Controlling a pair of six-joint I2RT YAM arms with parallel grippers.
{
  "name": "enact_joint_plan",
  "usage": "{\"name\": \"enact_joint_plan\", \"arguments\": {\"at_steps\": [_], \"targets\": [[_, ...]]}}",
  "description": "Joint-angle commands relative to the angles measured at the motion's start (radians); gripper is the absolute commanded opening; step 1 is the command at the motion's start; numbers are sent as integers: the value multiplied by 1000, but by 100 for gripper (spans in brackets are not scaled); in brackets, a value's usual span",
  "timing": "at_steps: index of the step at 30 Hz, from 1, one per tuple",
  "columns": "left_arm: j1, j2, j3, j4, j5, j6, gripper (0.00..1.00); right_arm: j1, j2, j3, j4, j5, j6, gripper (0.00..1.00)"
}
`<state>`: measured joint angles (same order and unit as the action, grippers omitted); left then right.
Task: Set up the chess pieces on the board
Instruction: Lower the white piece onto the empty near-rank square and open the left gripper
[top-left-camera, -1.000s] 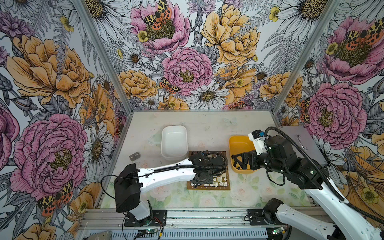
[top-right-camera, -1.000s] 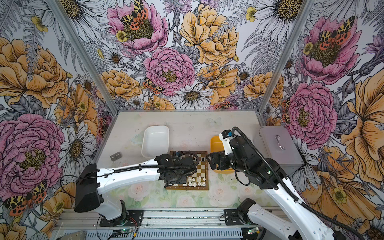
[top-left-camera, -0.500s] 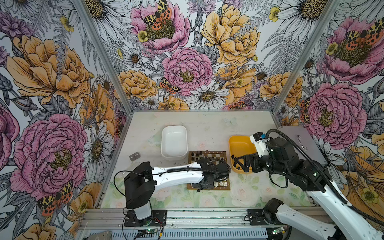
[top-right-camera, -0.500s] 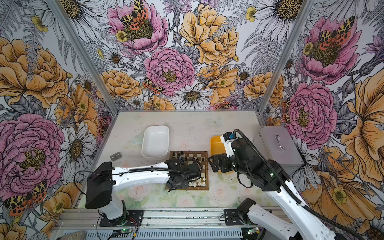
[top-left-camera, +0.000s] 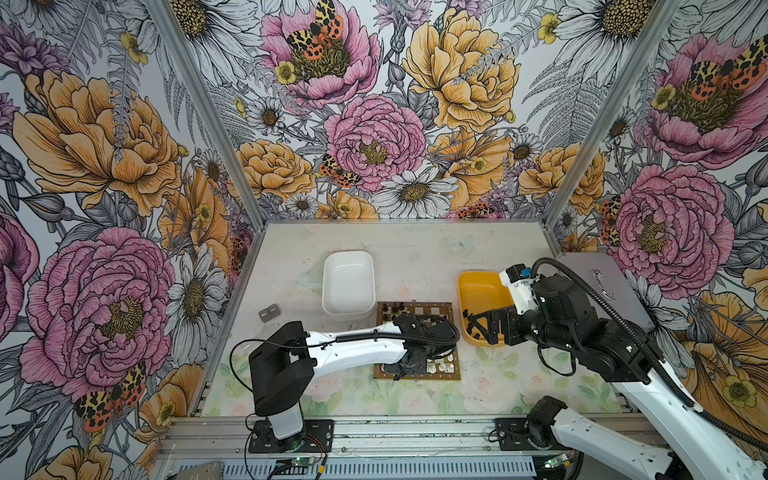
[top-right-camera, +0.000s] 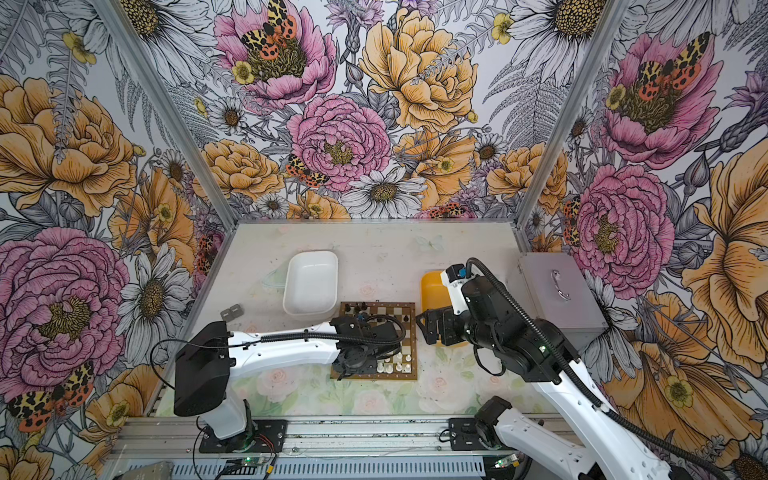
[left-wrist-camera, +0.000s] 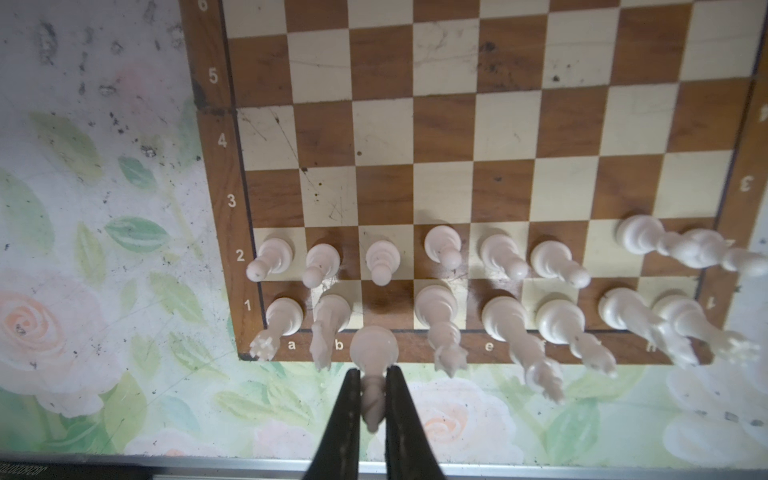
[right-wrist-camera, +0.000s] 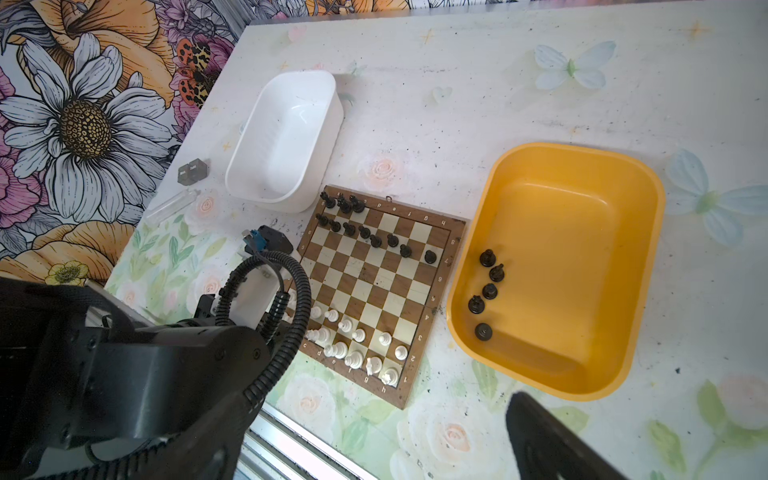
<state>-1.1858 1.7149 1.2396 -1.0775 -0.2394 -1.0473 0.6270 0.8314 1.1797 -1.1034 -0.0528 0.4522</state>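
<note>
The board (top-left-camera: 453, 309) (left-wrist-camera: 444, 137) lies mid-table. White chess pieces (left-wrist-camera: 440, 249) fill most of its two near rows, and black ones (right-wrist-camera: 365, 232) stand along the far side. My left gripper (left-wrist-camera: 372, 386) (top-left-camera: 405, 368) is shut on a white piece (left-wrist-camera: 374, 357), which hangs over the near border by the bare square between b and d. Several black pieces (right-wrist-camera: 486, 291) lie in the yellow tray (top-left-camera: 482, 286). My right gripper (top-left-camera: 478, 324) stands open above that tray's near left part. In the right wrist view both fingers show.
An empty white tray (top-left-camera: 348, 282) touches the board's far left corner. A grey metal box (top-right-camera: 557, 291) stands at the right edge. A small dark block (top-left-camera: 269, 311) and a clear tube (right-wrist-camera: 170, 205) lie near the left wall.
My left gripper has lowered the white piece at the near edge of the board. The right arm has hardly moved.
</note>
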Motion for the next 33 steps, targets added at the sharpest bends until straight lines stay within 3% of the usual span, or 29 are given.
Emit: {"name": "enact_joint_plan", "arguments": {"at_steps": [1,33], "targets": [[14,0,-17,46,18,23,12,-3,11,26,-5,18,5,100],[35,21,-41,82,66,53,12,-3,41,22,-1,34,0,100]]}}
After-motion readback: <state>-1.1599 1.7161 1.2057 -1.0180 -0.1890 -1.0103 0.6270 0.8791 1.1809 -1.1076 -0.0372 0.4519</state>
